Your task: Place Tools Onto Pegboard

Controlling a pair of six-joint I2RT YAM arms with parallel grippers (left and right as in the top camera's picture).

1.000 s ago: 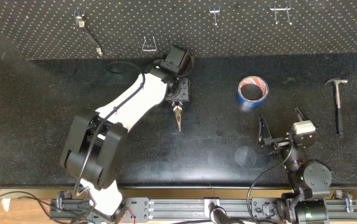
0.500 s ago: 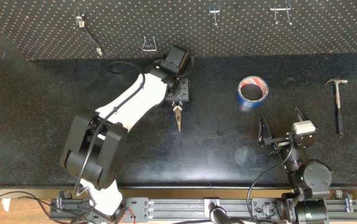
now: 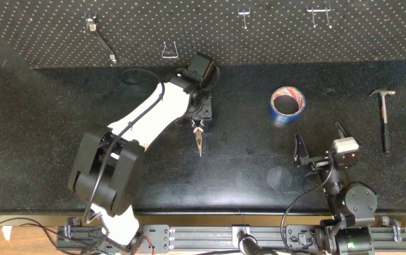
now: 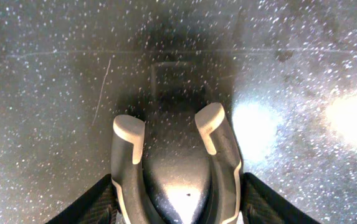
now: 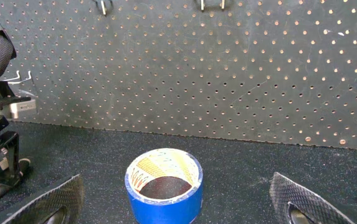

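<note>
**Top view.** Pliers (image 3: pixel 200 136): low over or on the desk (image 3: pixel 47 142). The long axis runs up and down the picture, nose toward the arm bases, handles under the left pincer (image 3: pixel 200 118). Nearest free hook (image 3: pixel 168 50) on the pegboard (image 3: pixel 373 32): up the picture and slightly left of that pincer (left arm far nearer than right). Right pincer (image 3: pixel 320 140): spread wide, empty, well apart from the pliers.

**Left wrist view.** Pincer drawn in narrow about a dark rounded body, judged to be the pliers' handle.

**Right wrist view.** Blue tape (image 5: pixel 164 193): flat on the desk, near the pegboard.
</note>
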